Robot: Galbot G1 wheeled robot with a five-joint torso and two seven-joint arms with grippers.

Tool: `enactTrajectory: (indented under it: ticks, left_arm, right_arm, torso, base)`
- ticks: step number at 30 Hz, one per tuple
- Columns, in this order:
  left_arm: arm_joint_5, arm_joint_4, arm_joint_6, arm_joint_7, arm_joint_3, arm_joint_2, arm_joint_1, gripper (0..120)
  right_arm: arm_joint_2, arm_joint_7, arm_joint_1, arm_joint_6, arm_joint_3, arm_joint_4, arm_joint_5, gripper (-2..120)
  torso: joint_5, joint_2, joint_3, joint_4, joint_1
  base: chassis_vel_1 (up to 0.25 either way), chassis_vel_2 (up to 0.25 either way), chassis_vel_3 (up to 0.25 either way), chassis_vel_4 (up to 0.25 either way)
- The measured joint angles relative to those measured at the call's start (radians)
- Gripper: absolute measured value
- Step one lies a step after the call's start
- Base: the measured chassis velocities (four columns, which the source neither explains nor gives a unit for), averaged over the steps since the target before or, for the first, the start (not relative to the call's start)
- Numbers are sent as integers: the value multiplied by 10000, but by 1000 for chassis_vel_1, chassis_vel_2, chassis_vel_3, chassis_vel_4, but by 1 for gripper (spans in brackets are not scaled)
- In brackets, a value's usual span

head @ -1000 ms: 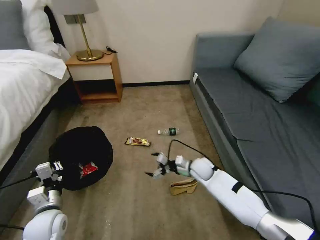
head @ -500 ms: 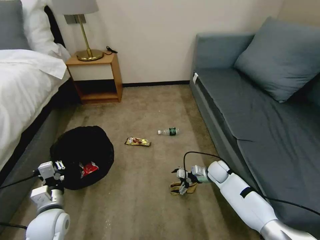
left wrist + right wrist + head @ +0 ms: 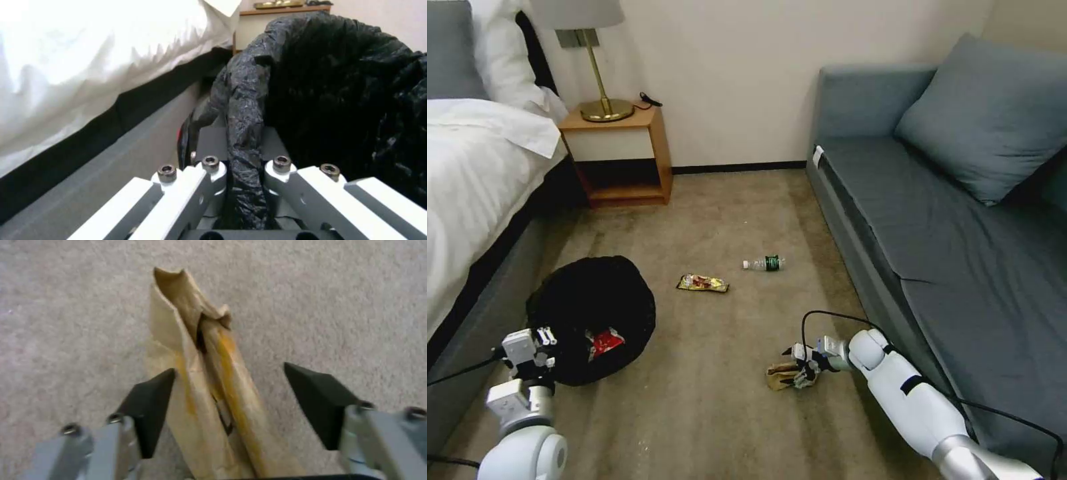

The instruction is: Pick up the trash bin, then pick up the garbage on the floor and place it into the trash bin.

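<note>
The trash bin [image 3: 590, 313], lined with a crinkly black bag, is tilted at the lower left, and a red-and-white wrapper [image 3: 604, 342] lies inside it. My left gripper [image 3: 544, 339] is shut on the bin's rim. In the left wrist view the black bag rim [image 3: 245, 133] is pinched between the left gripper's [image 3: 244, 161] fingers. The crumpled brown paper bag [image 3: 779, 378] [image 3: 195, 350] lies on the carpet. My right gripper [image 3: 802, 369] [image 3: 229, 368] is open and low over it, one finger on each side. A yellow-brown snack wrapper [image 3: 702, 283] and a clear bottle [image 3: 765, 263] lie farther out.
A bed [image 3: 467, 173] with white linen runs along the left, close beside the bin. A wooden nightstand [image 3: 620, 157] with a lamp stands at the back wall. A grey sofa [image 3: 934, 220] lines the right side. Open carpet [image 3: 714, 413] lies between them.
My right gripper has swung from mid-carpet back and down onto the brown paper bag, now straddling it, still open. The left gripper and bin have shifted only slightly.
</note>
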Motion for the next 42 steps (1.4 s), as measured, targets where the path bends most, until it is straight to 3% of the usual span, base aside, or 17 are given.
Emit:
enactTrajectory:
  ticks: [16,26,31,35,36,38,39,40,42]
  left_arm:
    - [68,57,-19,16,22,-20,-64,6]
    - [-20,59,-172,24,7,-64,101,6]
    - [-48,29,-178,29,4,-94,159,6]
    - [-17,-1,-224,39,1,-175,176,6]
    - [-17,-1,-224,39,1,-175,176,6]
    - [46,0,-307,48,13,-247,186,6]
    - [85,3,-346,59,23,-296,210,6]
    - [94,4,-351,61,28,-316,218,6]
    - [98,3,-352,63,31,-321,220,6]
  right_arm:
    - [29,-409,-291,105,56,281,0,4]
    - [53,-493,-368,133,94,573,201,0]
    - [102,-353,-203,121,-93,1042,1210,0]
    - [183,1313,186,71,-1265,2005,3729,0]
    - [183,1313,186,71,-1265,2005,3729,0]
    - [217,2673,285,27,-2126,2728,5154,0]
    - [239,4016,343,-22,-2915,3404,6425,0]
    - [267,4525,361,-60,-3231,3696,6903,0]
    - [272,4610,364,-66,-3275,3736,6976,0]
  torso:
    - [0,0,0,-1,0]
    - [0,0,0,-1,0]
    - [-1,0,0,-2,0]
    - [-2,0,0,0,0]
    - [-2,0,0,0,0]
    - [-2,0,0,0,0]
    - [-2,0,0,0,0]
    - [-2,0,0,0,0]
    - [-2,0,0,1,0]
  base:
    - [0,0,0,0]
    - [0,0,0,0]
    - [0,0,0,0]
    - [0,0,0,0]
    - [0,0,0,0]
    - [0,0,0,0]
    - [0,0,0,0]
    - [0,0,0,0]
    - [0,0,0,0]
